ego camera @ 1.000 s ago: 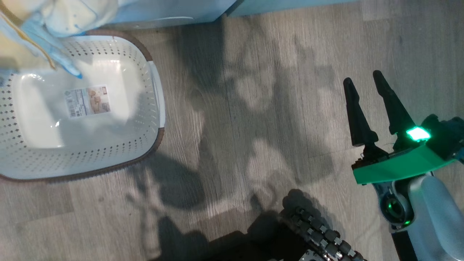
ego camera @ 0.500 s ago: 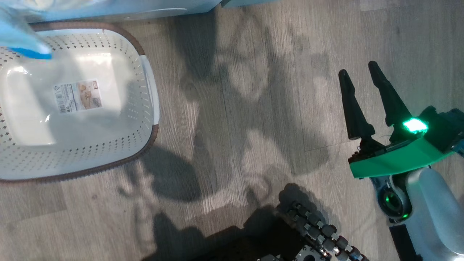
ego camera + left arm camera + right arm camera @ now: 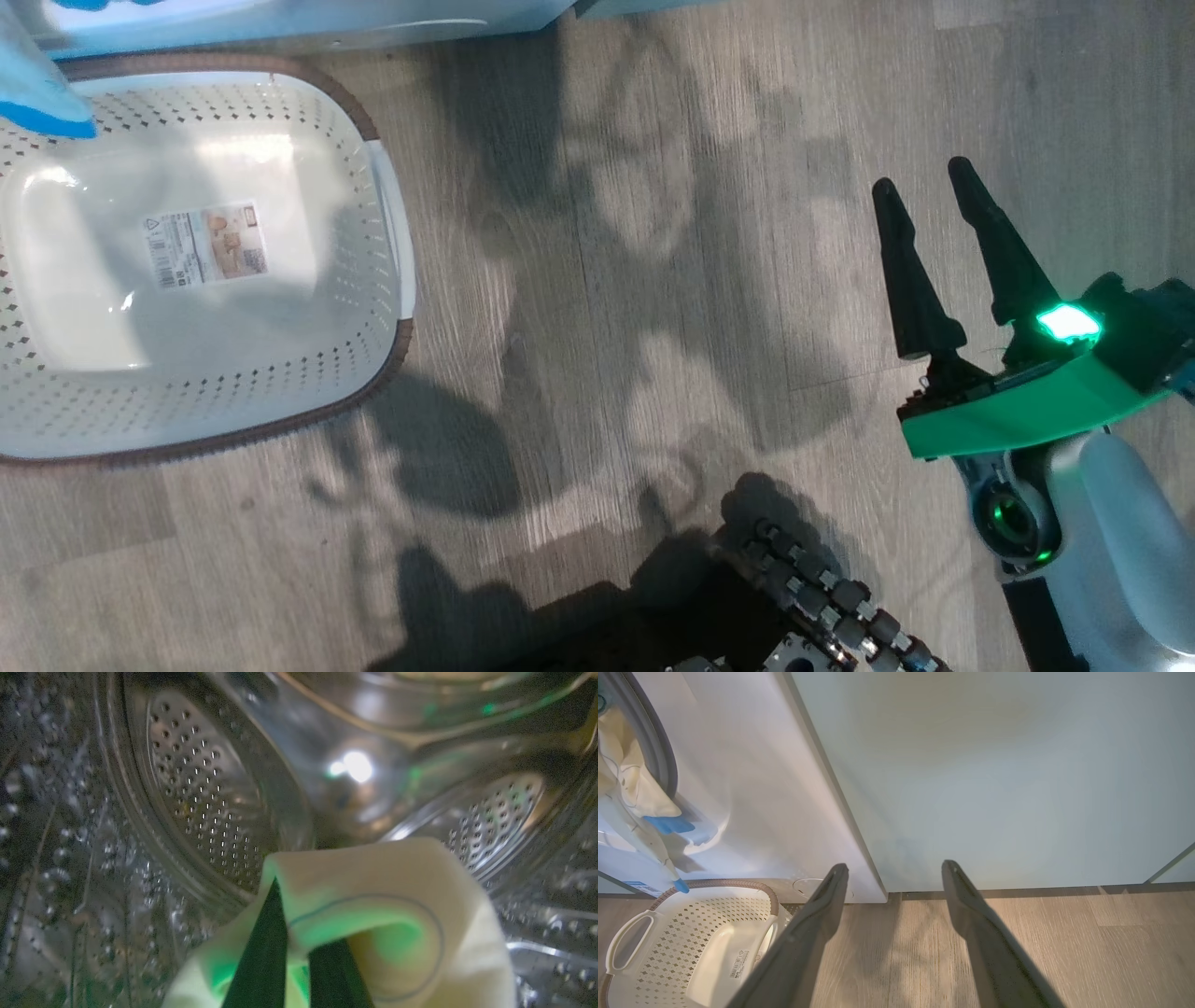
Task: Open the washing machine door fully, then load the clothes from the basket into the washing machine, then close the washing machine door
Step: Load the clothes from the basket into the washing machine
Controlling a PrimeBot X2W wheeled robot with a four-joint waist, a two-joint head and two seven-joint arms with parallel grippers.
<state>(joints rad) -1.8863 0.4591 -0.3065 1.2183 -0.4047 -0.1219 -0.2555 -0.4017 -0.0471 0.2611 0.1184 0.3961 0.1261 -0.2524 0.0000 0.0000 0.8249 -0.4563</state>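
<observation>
The left gripper (image 3: 299,924) pinches the pale yellow bear-print clothes (image 3: 373,882) inside the big white washing machine's (image 3: 752,788) steel drum (image 3: 201,788). Their tail hangs lengthwise down its front, blue tip pointing at the cream perforated basket (image 3: 383,196) below. The right gripper (image 3: 922,177) stands spread nearby.

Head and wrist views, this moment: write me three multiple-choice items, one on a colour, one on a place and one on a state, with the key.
1. The rim of the basket is: A red, B brown, C black.
2. The left gripper holds the pale yellow garment: A in the basket, B on a tabletop, C inside the steel drum.
3. The fingers of the right gripper are: A apart and empty, B shut on cloth, C shut on nothing.

1 B: a brown band edges the cream walls.
2 C: perforated steel surrounds the cloth in the left wrist view.
3 A: the head view shows a wide gap between them with nothing in it.
</observation>
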